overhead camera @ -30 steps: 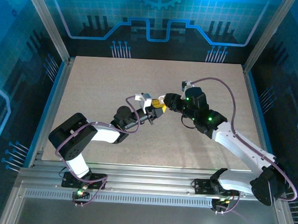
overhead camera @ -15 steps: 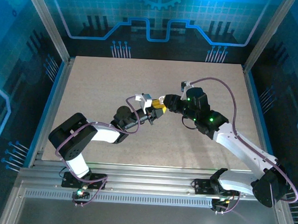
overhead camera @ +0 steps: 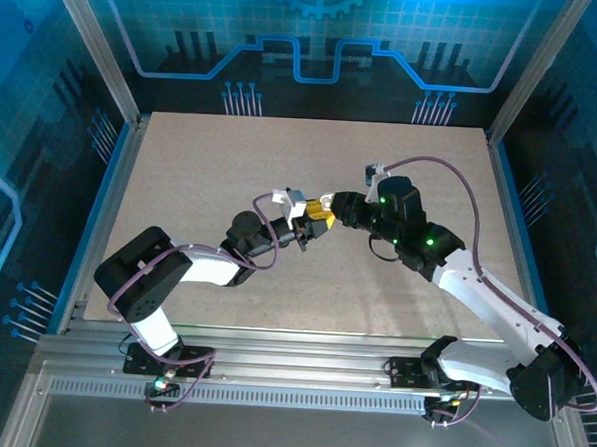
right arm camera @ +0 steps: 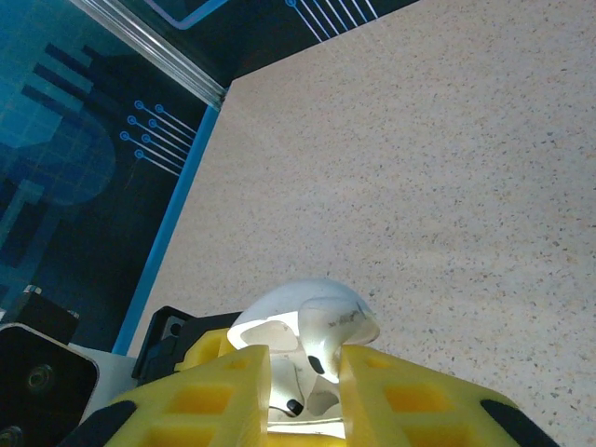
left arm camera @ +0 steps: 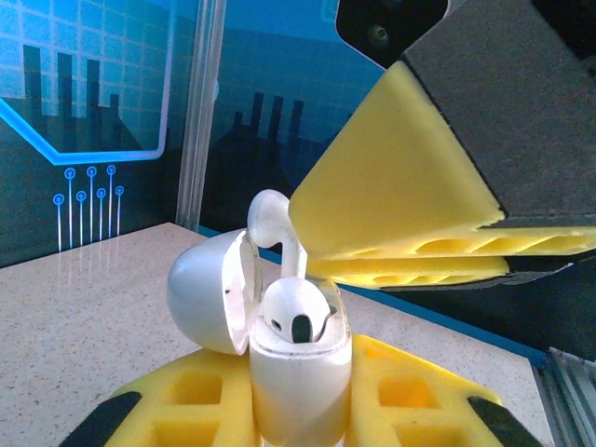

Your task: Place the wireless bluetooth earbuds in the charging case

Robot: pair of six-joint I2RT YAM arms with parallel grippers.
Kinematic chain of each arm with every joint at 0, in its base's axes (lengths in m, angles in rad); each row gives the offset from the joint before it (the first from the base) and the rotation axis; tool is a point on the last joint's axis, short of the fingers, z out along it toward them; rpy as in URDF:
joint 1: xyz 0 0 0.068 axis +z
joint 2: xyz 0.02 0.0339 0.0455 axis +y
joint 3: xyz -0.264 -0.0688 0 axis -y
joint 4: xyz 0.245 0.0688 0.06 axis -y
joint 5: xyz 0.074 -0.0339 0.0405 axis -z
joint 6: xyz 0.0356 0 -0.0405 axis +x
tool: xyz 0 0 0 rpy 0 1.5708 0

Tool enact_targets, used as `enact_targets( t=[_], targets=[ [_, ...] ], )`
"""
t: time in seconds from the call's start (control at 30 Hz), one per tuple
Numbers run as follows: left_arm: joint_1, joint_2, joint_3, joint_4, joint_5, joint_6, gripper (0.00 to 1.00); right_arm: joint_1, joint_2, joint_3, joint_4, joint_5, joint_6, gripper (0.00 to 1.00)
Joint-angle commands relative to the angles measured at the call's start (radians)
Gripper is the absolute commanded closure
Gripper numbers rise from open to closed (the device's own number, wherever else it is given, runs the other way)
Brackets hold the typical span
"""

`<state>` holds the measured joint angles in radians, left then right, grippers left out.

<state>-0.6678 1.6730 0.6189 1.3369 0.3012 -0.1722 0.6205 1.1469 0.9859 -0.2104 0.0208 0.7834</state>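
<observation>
I am gripping the charging case in the left gripper, its fingers clamped on the lower body and holding the case upright above the table, near the middle of the top view. The lid is hanging open toward 9 o'clock in the left wrist view. A seated earbud is already sitting in its well. The right gripper is reaching in from 2 o'clock, fingers parted and closing by the stem of the second earbud. That earbud's head is sitting at 11 o'clock just above the case mouth, right beside the lid's edge.

I am worrying about several things:
- **Slipping:** The stem is thin and smooth, so it may twist once pinched, or it could slide out and drop to the table.
- **Catching:** The head is so near the lid that lowering it could be catching the rim and flipping the lid shut.
- **Alignment:** The free well is hidden from me behind the seated earbud and the yellow fingers, so I am judging alignment half blind. The stem could be landing on the seated one instead.
- **Contact with the case:** The broad yellow finger is hanging close over the case. Pressing down off-line could be tilting the case in the left grip or pushing it through.

I am finding no brand, label or readable writing on the case, earbuds or fingers. The backdrop is showing blue circuit-style graphics without letters.
</observation>
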Motion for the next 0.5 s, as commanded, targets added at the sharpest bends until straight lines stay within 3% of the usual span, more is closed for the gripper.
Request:
enact_targets(
  t=[0.0,0.47],
  targets=[
    [-0.003,-0.044,0.001,0.064,0.049,0.044,0.90,-0.010,-0.009,0.023,-0.073,-0.030,-0.033,0.74],
    [-0.004,-0.067,-0.010,0.064,0.075,0.062,0.90,-0.063,-0.010,0.081,-0.170,-0.142,-0.101,0.76]
  ],
)
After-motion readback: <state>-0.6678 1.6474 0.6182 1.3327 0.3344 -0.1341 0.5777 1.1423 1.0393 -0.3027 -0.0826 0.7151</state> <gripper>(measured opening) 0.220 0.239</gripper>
